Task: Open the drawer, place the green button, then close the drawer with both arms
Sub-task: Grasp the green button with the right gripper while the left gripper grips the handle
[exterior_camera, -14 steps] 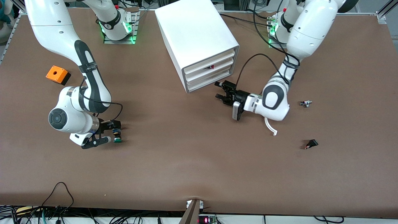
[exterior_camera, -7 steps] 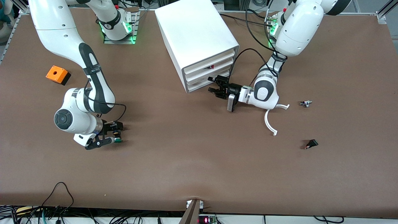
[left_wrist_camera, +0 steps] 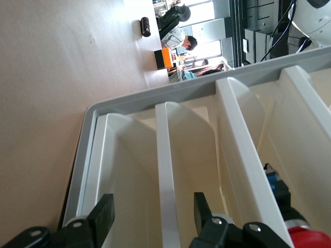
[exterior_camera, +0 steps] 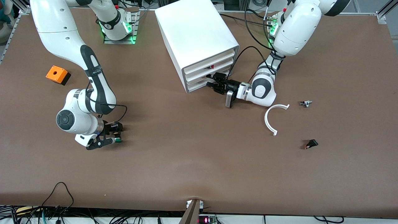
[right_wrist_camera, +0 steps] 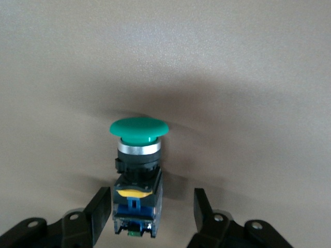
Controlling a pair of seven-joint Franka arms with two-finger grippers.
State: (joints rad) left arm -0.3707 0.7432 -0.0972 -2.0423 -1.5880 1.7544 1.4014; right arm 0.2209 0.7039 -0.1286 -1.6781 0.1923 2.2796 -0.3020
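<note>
Right end effector (exterior_camera: 115,137), black and two-fingered, sits low at the brown worktop (exterior_camera: 192,161) toward the right arm's end, well away from the big white box cabinet (exterior_camera: 199,40) and nearer the front camera than it. Its fingers (right_wrist_camera: 99,209) stand apart on either side of the small push button with round green cap, black body and blue rear part (exterior_camera: 117,139); in the right wrist view the button (right_wrist_camera: 138,173) lies between them with a visible gap at each side, its green cap pointing away from the wrist, so nothing is clamped. An orange cube with a hole in its top (exterior_camera: 56,74) rests on the worktop farther from the front camera than this end effector, toward the same end of the worktop as the right arm.

At the cabinet's front, the left end effector (exterior_camera: 212,82) is level with the second-lowest of four flat white plastic drawers (exterior_camera: 209,81), which looks closed. The left wrist view shows its fingers (left_wrist_camera: 103,217) spread, straddling white drawer-front edges; whether they touch the plastic cannot be told.

Toward the left arm's end from the cabinet lie a white curved plastic strip (exterior_camera: 271,119), a small grey metal part (exterior_camera: 306,103) and a tiny black-and-red switch (exterior_camera: 311,144), each apart from the others.
</note>
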